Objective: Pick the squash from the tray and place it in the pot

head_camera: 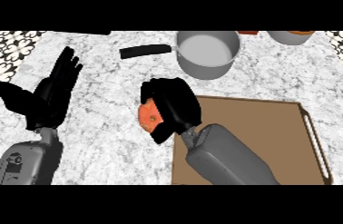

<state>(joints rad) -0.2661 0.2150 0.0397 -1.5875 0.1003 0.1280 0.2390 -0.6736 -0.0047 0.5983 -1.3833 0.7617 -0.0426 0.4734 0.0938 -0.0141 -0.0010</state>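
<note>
The right hand point(171, 105) curls its fingers round the squash point(149, 116), carrying it toward the pot point(208, 53); left hand point(57, 89) rests with fingers straight.

One camera is looking steeply down from head height onto a marbled counter point(114, 123), facing away from the robot's body so that both forearms are coming in from the lower edge. It is sitting close enough that the counter is filling nearly the whole view. The left hand point(55, 89) is showing at the left side and the right hand point(173, 105) near the middle, so the view is not mirroring anything. A brown tray point(268, 128) is running off the lower right edge, and a grey pot point(208, 51) is lying near the far edge. No second view is overlapping it.
</note>
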